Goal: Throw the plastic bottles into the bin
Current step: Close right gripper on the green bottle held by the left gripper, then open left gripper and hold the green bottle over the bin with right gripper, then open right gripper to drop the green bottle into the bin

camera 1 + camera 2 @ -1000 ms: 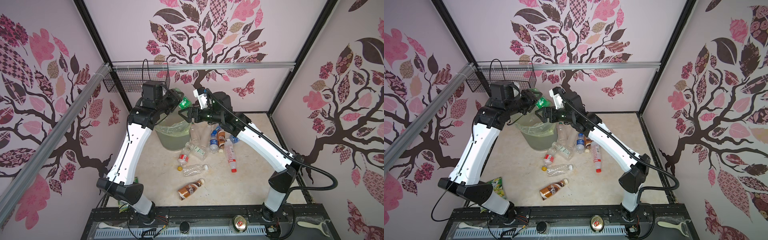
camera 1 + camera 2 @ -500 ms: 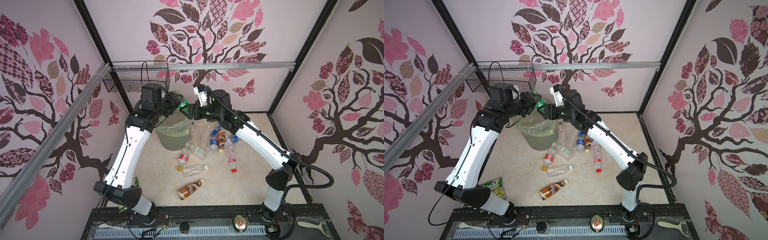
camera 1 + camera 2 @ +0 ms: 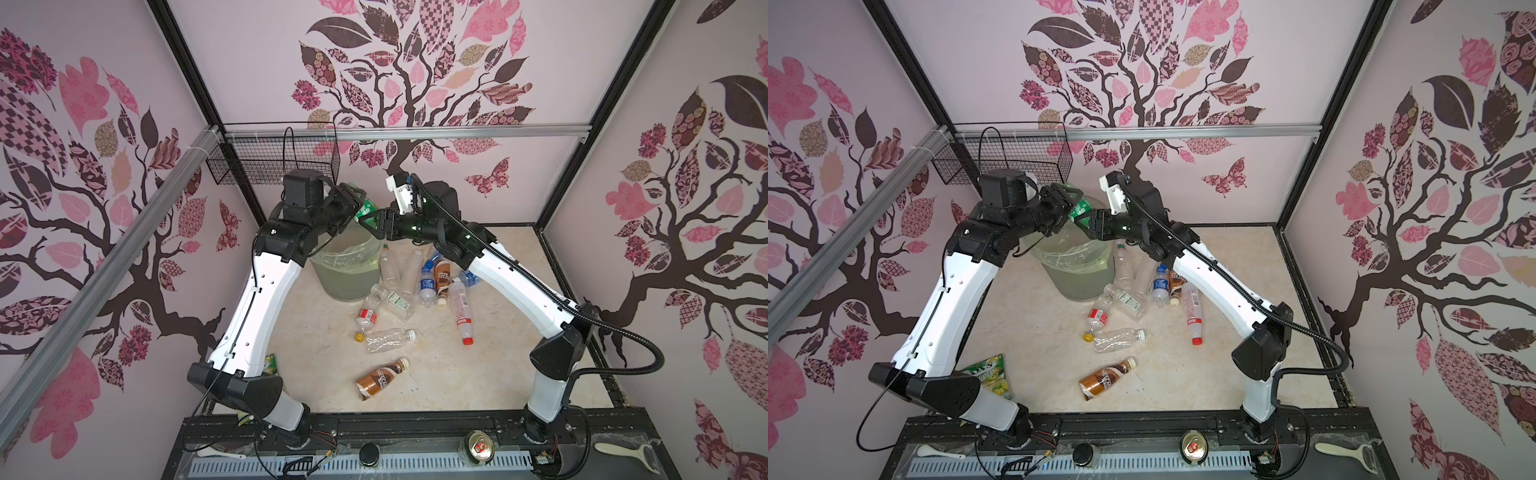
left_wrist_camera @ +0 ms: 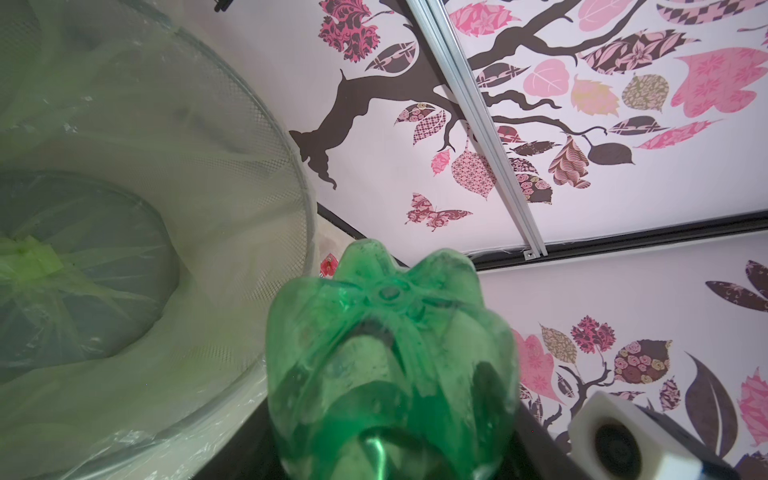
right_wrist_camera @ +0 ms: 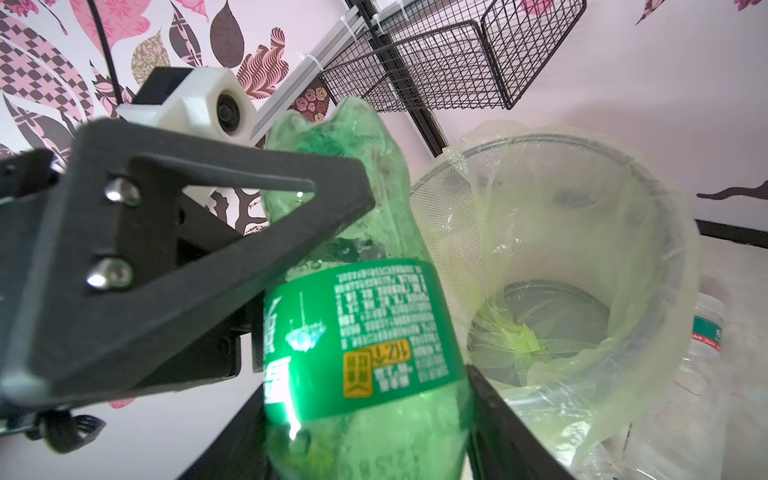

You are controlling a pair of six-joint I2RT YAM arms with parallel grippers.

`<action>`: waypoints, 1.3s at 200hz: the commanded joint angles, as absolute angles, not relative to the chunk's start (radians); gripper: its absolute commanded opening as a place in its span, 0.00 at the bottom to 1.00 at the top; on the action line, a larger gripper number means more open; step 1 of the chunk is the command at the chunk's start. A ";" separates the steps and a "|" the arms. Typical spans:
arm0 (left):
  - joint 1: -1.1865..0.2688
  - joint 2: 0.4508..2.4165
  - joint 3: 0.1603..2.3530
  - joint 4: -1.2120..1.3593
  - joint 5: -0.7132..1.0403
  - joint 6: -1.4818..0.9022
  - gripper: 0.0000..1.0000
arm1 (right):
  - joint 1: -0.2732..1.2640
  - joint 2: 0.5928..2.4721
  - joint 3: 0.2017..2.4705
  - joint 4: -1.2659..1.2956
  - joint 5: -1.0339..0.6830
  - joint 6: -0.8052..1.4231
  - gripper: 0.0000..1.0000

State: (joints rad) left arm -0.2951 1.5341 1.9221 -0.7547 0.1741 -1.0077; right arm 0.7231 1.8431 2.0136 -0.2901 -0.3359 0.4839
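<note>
Meeting above the far-left bin (image 3: pixel 347 282), the right gripper (image 3: pixel 371 219) is pinching the green bottle (image 5: pixel 357 324) while the left gripper (image 3: pixel 353 199) is flanking its base, grip unclear from here, seemingly swapping hands where a slip would land inside.

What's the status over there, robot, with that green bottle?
Right gripper shut on green bottle. Left gripper at its base, grip unclear. Bottle raised near the bin, not dropped. Nothing in the way.

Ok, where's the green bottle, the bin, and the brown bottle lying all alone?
green bottle (image 5: pixel 353 332): right wrist view, on its label.
bin (image 3: pixel 345 286): in a top view, on its outer wall.
lone brown bottle (image 3: pixel 379 379): in a top view, on its label.
</note>
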 commanded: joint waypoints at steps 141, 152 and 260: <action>-0.016 1.442 1.971 -0.769 0.302 -1.055 0.98 | 0.655 1.843 2.455 -0.290 0.125 0.276 0.35; -0.001 1.431 1.951 -0.765 0.311 -1.063 0.98 | 0.657 1.873 2.454 -0.315 0.089 0.312 0.35; 0.043 1.336 1.783 -0.863 0.271 -1.057 0.98 | 0.768 2.107 2.565 -0.536 0.020 0.303 1.00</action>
State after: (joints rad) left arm 0.0391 1.3701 1.8133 -0.8352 0.2955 -1.0725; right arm 0.7834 2.2169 2.5706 -0.6029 -0.0151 0.3176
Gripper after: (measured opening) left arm 0.981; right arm 0.993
